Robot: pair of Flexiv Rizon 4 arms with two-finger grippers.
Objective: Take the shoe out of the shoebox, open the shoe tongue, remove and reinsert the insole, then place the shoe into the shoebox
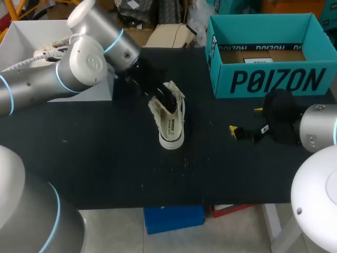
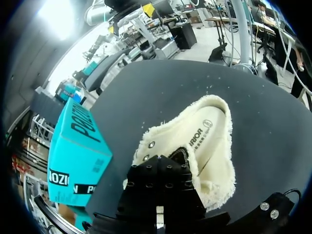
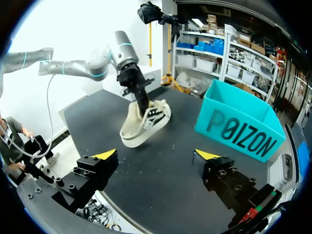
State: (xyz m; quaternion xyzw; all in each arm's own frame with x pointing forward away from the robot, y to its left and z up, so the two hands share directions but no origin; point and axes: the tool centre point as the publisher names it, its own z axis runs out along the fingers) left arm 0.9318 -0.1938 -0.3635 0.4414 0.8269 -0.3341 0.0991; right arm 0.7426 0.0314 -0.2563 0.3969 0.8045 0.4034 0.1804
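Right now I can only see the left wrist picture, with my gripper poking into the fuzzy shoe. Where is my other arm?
Observer: Your right gripper hangs open above the table, to the right of the shoe, in front of the shoebox, holding nothing.
Operator: Is anything inside that box?
Observer: The head view looks down into it: only its cardboard floor shows, no shoe.

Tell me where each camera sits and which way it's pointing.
Head view: above and behind, looking down on the table; the left arm and right arm show.
Left wrist view: on that wrist, looking into the shoe; the left gripper shows.
Right wrist view: on that wrist, looking across the table at the shoe; the open right gripper shows.
All three share the shoe and the teal box.
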